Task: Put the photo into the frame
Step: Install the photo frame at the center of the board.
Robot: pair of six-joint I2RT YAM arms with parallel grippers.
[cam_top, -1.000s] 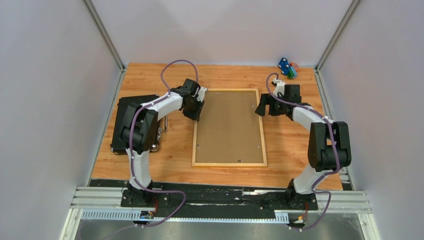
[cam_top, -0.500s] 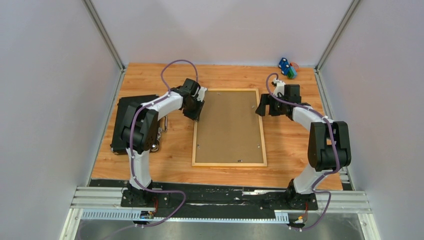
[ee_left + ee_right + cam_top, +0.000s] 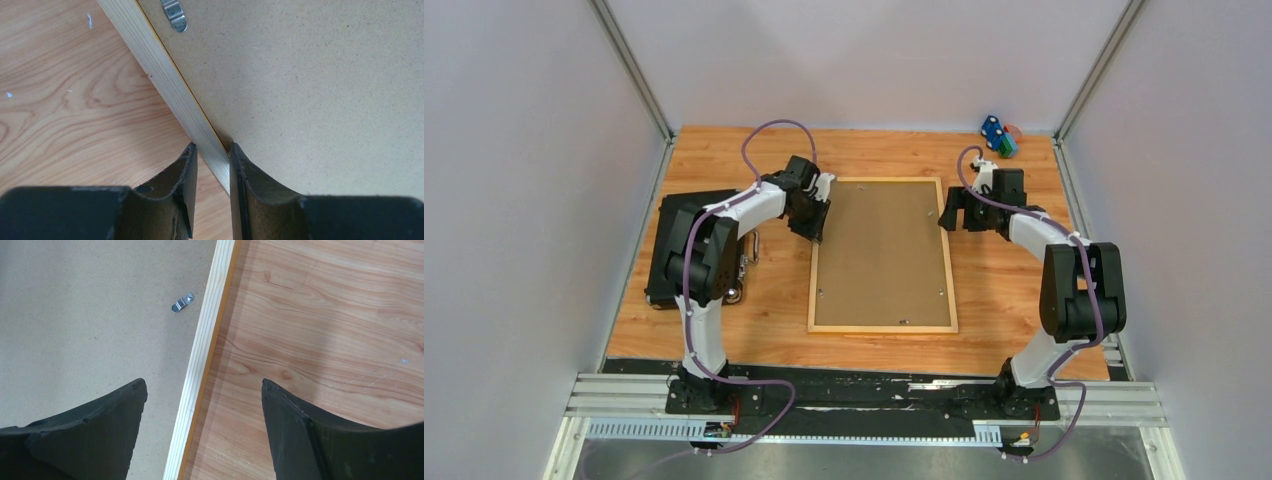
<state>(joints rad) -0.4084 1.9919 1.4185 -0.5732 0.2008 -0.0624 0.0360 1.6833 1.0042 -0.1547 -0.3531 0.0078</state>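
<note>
The left pincer (image 3: 212,150) stays clenched on the left rail of the frame (image 3: 165,75), lying back-up on the surface (image 3: 774,300), while the right pincer (image 3: 202,385), spread wide, has only edged outward over the opposite rail, so little has advanced. The wrist views show that grip and the metal clip (image 3: 182,303) on the backing board (image 3: 882,250); the photo shows nowhere.
</note>
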